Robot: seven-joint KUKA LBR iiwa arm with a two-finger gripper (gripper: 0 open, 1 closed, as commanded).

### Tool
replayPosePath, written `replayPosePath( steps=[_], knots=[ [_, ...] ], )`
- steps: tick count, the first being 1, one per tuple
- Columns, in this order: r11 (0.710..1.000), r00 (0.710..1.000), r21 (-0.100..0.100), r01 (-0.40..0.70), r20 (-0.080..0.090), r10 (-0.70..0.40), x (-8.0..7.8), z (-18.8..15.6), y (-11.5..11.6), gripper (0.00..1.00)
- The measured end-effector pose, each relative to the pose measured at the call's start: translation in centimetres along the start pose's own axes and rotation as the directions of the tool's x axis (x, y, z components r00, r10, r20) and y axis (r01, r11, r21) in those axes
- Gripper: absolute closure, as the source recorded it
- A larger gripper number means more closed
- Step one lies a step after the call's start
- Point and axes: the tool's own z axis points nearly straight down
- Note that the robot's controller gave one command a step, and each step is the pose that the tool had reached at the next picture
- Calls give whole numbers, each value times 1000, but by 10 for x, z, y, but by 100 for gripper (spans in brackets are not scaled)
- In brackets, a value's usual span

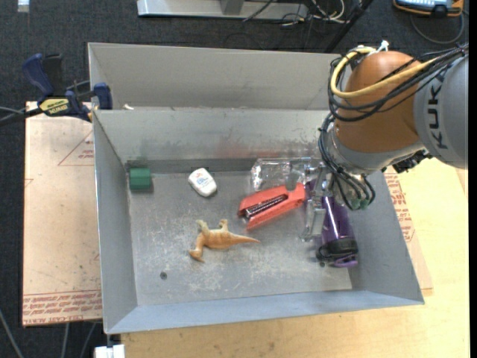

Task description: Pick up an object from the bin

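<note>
**Low at the bin's right end, the hand stands beside a purple thing**

Reaching in from the right, the arm has its hand [316, 218] down close to the floor of the grey bin [112, 222], in the right-hand part of it. Above the hand sit the arm's rounded orange cover [376, 99] and a bundle of yellow and black cables [344, 69], which hide the upper part of the hand. Whether the hand is spread or pressed together cannot be told from this angle, and nothing can be made out pinched in it.

Just to the right of the hand lies a purple thing [339, 230], long and rounded, with a black end piece that points toward the near wall. It lies along the right wall's foot, close against the hand; whether the two touch cannot be told.

Just to the left of the hand lies a red stapler-like thing [272, 203] with a dark underside, set at a slant, its right end near the hand. Behind it, by the far wall, is a crumpled piece of clear plastic [272, 171].

The rest lies well apart from the hand. A tan toy dinosaur [220, 237] is on its side near the middle of the floor, its tail toward the red thing. A small white rounded thing [202, 182] lies behind it, and a green block [139, 179] sits in the far left corner.
</note>
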Motion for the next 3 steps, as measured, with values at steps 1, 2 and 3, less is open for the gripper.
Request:
replayPosePath(
  steps=[1, 2, 3],
  knots=[
    [1000, 1000, 0, 1, 8, -1, -1, -5, 0, 0],
    [977, 977, 3, 211, 15, -211, -43, 32, 3, 0],
    [848, 848, 3, 530, 6, -530, -63, 49, 6, 0]
  ],
)
